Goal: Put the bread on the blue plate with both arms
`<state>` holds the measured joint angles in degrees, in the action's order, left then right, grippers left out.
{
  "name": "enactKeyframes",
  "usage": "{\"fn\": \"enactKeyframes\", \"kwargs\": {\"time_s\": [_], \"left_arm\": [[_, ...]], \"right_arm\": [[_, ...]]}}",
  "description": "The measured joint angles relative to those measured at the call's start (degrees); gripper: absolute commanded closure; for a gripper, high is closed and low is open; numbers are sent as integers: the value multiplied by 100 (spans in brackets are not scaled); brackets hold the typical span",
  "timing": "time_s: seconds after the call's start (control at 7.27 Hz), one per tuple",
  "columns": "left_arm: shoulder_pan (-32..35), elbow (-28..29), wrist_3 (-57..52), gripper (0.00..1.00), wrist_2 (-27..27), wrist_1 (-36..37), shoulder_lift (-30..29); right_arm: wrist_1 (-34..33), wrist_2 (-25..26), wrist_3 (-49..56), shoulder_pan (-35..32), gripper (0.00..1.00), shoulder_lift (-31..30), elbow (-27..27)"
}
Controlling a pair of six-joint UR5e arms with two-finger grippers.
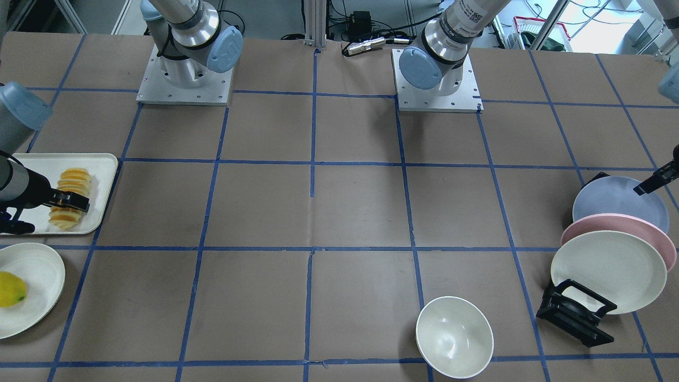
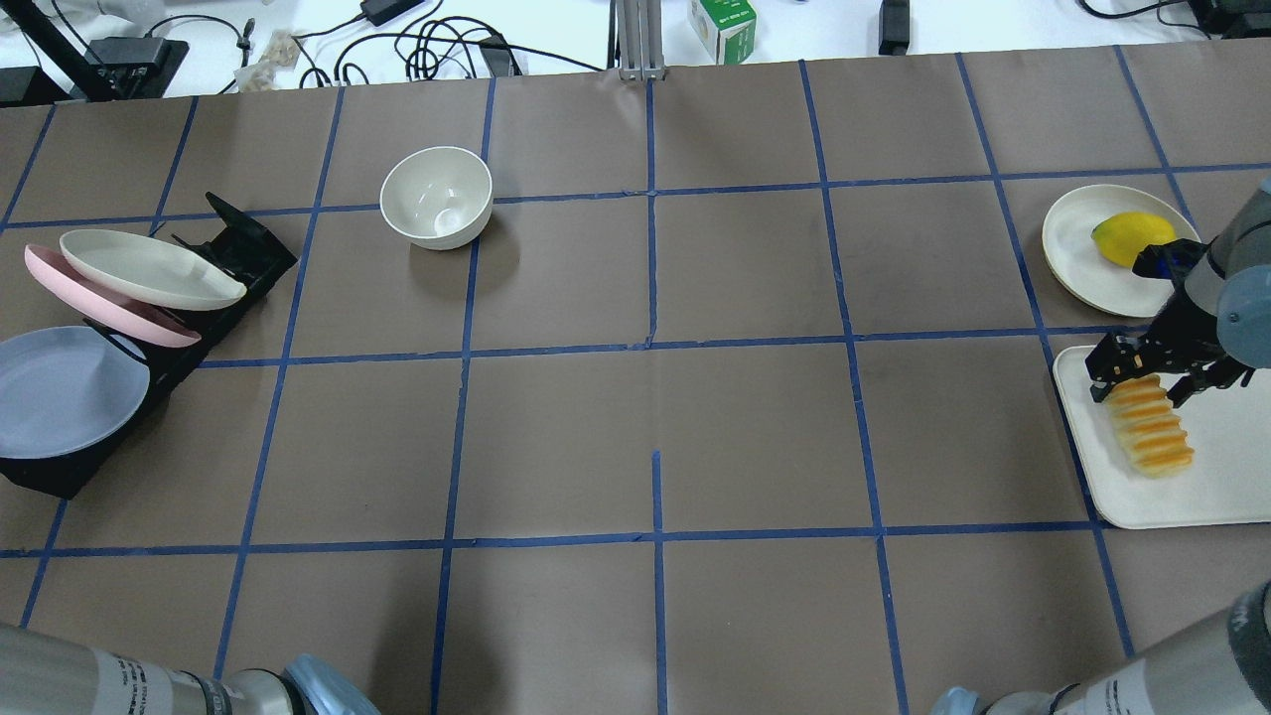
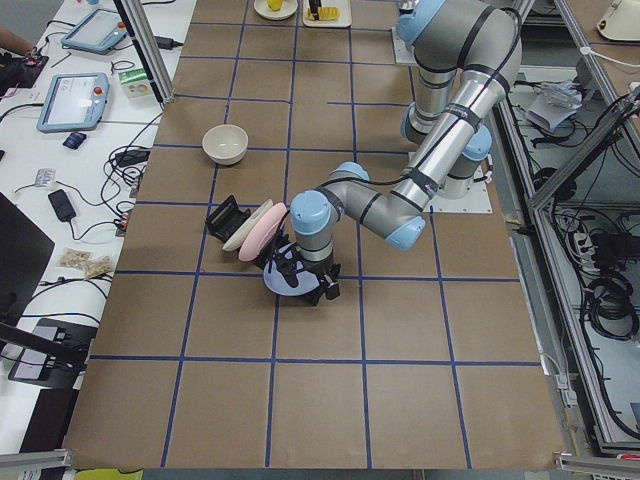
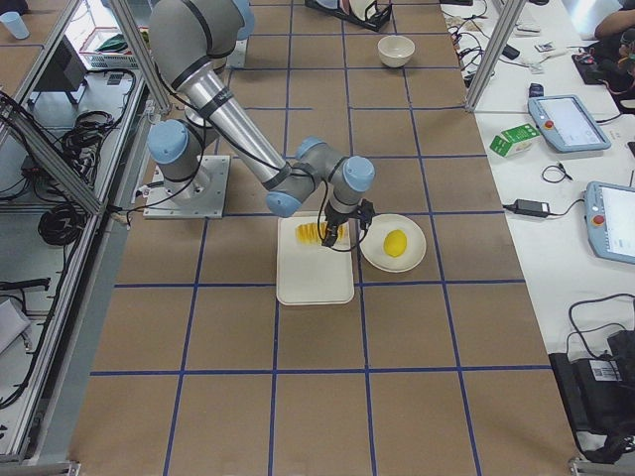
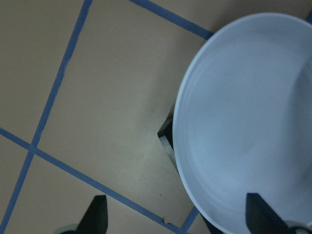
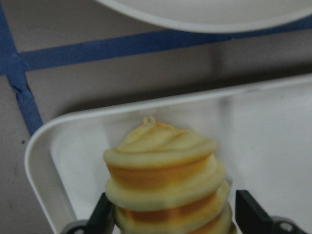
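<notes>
Large table (image 2: pixel 655 437) under brown paper, gridded with blue tape (image 2: pixel 650 345). Beyond far edge, white bench (image 2: pixel 556 25) strewn with black cables (image 2: pixel 437 45); green carton (image 2: pixel 723 22) there too. Aluminium post (image 2: pixel 635 40) at mid-edge. Two tablets (image 4: pixel 566 119) on side bench. Metal frame rails (image 4: pixel 60 188) behind. Bright, even light.

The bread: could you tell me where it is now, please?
In the overhead view, the bread lies on the white tray at the right edge, near the plate with the yellow fruit, the right gripper straddling its far end.
</notes>
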<state>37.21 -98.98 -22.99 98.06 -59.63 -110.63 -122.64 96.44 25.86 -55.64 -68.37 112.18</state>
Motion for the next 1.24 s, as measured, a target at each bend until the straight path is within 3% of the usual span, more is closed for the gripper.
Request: {"fn": "enactKeyframes", "kwargs": {"time_s": [0.41,0.69,0.83,1.24], "left_arm": [[-3,30,-56,45,2,27,-105],[-3,32,-61,74,-3,63,-156],[-2,35,-68,98,-5,69,-169],[8,125,-100,99,-6,29,-178]], "right_arm": [[215,-4,-37,-1,100,-110,-81],[735,-24,-56,-38,100,-432,-276],[1089,-70,-77,-57,100,-554,-467],[2050,-395,-459,-340,100,-696,-1271]]}}
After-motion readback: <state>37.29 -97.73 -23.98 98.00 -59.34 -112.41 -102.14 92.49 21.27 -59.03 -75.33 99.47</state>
